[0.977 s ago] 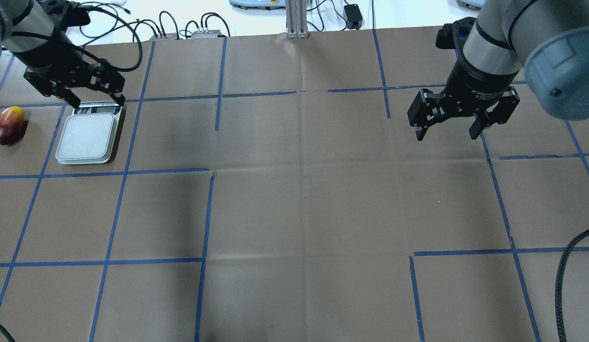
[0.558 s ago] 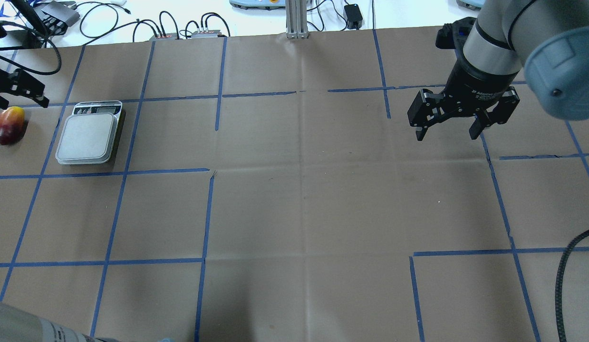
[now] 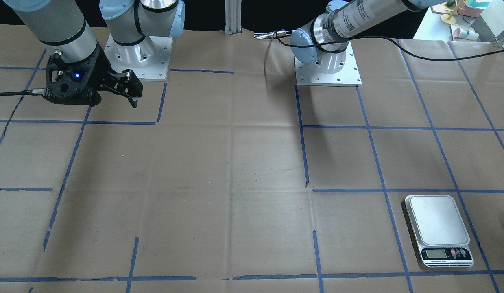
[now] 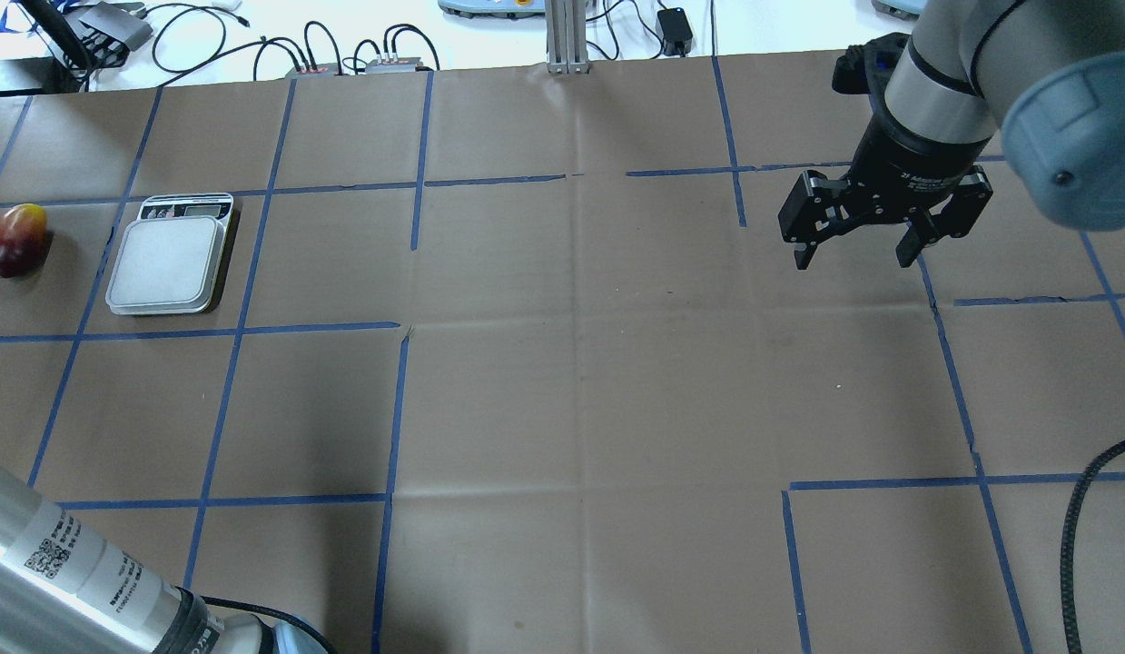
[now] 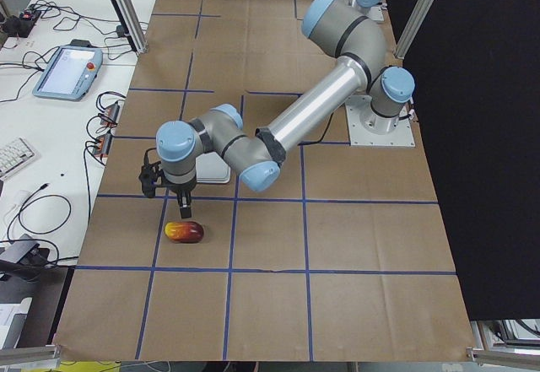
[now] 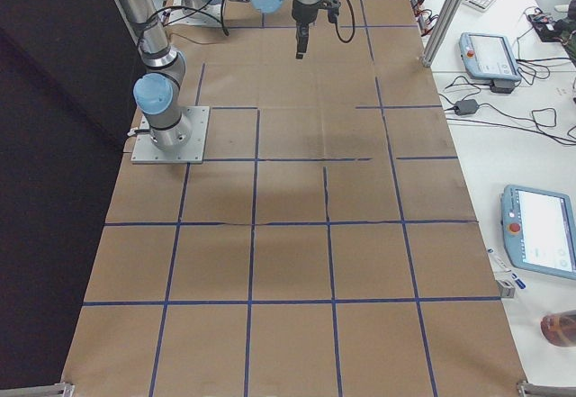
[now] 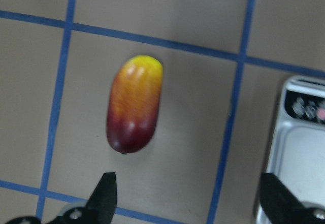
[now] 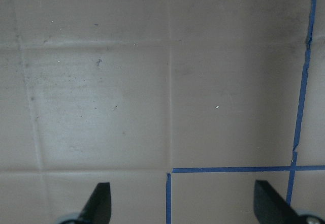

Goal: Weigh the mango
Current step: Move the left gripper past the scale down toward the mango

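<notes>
The mango (image 4: 15,241), dark red shading to yellow, lies on the brown paper at the table's far left, and also shows in the exterior left view (image 5: 185,232). In the left wrist view the mango (image 7: 134,103) lies ahead of my left gripper (image 7: 190,201), which is open and empty, hovering above it (image 5: 179,210). The silver scale (image 4: 167,263) sits just right of the mango with its platform bare, and its edge shows in the left wrist view (image 7: 299,148). My right gripper (image 4: 853,254) is open and empty above bare paper (image 8: 185,206), far from both.
The table is brown paper with a blue tape grid. My left forearm (image 4: 72,563) crosses the overhead view's bottom left corner. Cables and small boxes (image 4: 380,59) and an aluminium post (image 4: 567,36) stand along the far edge.
My left gripper has moved left from over the scale's display and out of the overhead view, towards the mango. Its forearm now shows at bottom left. The right arm has not moved.
</notes>
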Robot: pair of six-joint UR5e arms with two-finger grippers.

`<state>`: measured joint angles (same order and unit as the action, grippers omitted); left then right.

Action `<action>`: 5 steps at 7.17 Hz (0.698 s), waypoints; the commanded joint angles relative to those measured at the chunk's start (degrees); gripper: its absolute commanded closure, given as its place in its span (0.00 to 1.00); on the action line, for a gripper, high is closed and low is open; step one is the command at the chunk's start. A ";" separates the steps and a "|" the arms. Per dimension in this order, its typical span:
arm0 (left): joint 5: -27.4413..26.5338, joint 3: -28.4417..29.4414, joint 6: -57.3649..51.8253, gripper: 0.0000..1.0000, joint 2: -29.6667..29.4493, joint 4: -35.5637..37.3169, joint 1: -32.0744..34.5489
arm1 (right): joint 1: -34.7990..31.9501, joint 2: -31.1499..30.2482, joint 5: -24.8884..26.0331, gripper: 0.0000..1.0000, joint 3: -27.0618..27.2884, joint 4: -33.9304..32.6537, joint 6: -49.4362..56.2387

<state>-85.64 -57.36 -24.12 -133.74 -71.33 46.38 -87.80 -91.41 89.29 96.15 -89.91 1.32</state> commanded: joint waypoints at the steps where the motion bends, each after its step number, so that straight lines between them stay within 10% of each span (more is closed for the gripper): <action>1: 0.73 4.62 4.97 0.00 -6.08 -0.04 -0.41 | 0.00 0.00 0.00 0.00 0.00 0.00 0.00; 5: -0.14 5.15 -15.75 0.00 -8.28 -1.00 -0.50 | 0.00 0.00 0.00 0.00 0.00 0.00 0.00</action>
<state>-85.59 -52.51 -36.04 -141.05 -71.73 45.89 -87.80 -91.41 89.30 96.15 -89.91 1.32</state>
